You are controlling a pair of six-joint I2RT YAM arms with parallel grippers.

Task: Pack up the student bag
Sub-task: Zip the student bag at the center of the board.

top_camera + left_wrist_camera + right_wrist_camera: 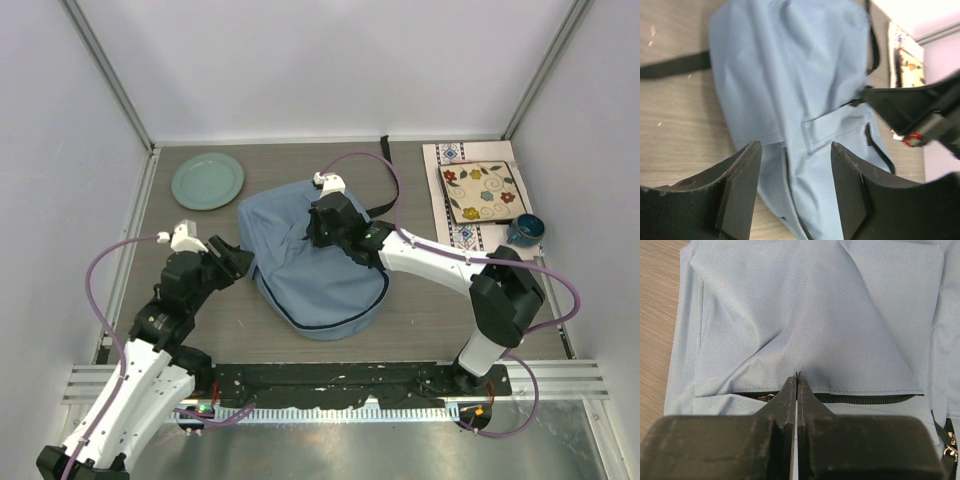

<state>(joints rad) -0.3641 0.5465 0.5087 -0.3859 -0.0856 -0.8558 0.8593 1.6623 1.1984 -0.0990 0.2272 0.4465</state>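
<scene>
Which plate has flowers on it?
The square cream plate with colourful flowers, on the right beside the small blue cup. The other, the round green plate on the left, is plain.

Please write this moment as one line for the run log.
student bag: lying on table | left gripper: open, over bag edge, holding nothing | right gripper: shut, pinching pocket zipper pull

The left end effector stands parted, the right end effector pressed closed.
</scene>
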